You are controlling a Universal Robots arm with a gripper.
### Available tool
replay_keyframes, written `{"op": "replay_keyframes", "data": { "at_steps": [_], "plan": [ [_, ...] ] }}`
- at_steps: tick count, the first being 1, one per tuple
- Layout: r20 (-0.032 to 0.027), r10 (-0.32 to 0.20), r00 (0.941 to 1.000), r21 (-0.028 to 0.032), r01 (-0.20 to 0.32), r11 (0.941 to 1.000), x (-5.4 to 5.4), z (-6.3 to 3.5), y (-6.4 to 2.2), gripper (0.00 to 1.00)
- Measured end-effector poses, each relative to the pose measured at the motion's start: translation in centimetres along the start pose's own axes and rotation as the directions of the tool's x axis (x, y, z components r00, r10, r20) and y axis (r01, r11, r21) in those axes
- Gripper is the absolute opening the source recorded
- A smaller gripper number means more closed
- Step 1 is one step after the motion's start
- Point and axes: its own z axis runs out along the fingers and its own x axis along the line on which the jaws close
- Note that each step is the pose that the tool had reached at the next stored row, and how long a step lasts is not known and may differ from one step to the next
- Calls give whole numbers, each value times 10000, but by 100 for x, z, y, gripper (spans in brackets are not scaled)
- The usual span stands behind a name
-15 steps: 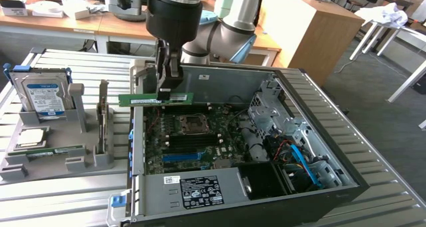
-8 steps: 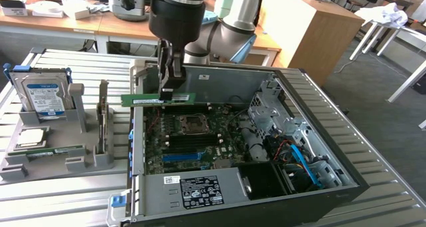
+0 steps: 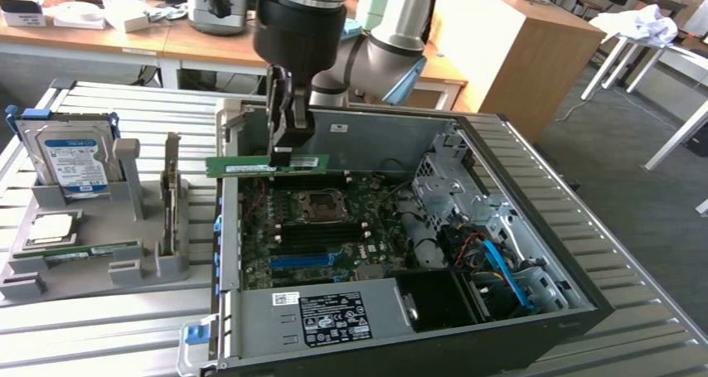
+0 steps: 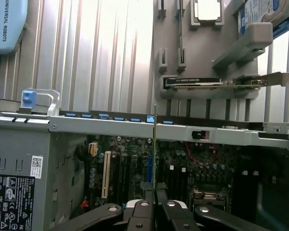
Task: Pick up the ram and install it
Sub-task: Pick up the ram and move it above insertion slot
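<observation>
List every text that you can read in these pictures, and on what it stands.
"UNIVERSAL ROBOTS": on the pale blue teach pendant.
Too small to read: the power supply label, the hard drive label, the white sticker on the ram.

The carrier is a grey metal table (image 3: 99, 331) with long ribbed slats, which fills the lower part of the exterior view. Two things stand directly on it. A light grey plastic holder block (image 3: 78, 273) stands at the left of the frame. Just beside it, from the centre to the right, lies an open black and silver computer case (image 3: 376, 137).
</observation>
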Motion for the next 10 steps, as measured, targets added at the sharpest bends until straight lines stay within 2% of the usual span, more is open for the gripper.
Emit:
{"op": "replay_keyframes", "data": {
  "at_steps": [10],
  "plan": [
    [-2,0,10000,0,0,10000,3,-2,-59,13]
  ]
}}
